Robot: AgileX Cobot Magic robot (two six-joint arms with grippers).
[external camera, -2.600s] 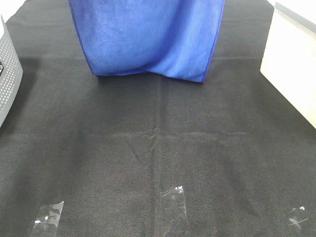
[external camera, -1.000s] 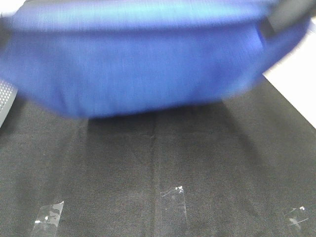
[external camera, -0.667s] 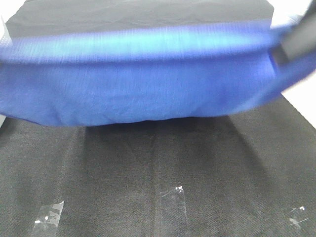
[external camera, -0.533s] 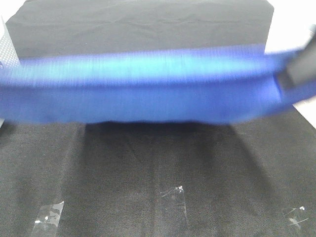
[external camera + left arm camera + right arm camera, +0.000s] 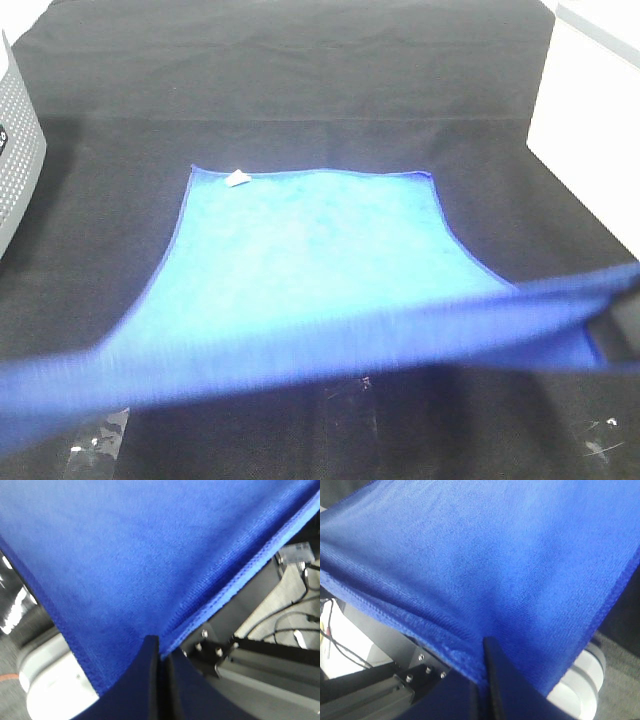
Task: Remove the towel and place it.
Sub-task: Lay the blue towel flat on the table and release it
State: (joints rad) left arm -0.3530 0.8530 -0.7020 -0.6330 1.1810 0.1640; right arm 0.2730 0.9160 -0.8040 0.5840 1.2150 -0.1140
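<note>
The placing step is underway: the left hand (image 5: pixel 159 647) and right hand (image 5: pixel 484 655) are each pinching a near corner of the towel (image 5: pixel 310 250). Its far half is lying flat on the black-clothed bench (image 5: pixel 300 80). The next move is probably lowering the raised edge, then releasing.

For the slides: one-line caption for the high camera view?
Blue towel half down on black tablecloth: far edge with white tag resting flat, near edge lifted.

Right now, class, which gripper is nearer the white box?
Right. The right gripper grips the towel by its near edge, close to the white box; the left gripper grips the opposite end, past the overhead view's left edge.
</note>
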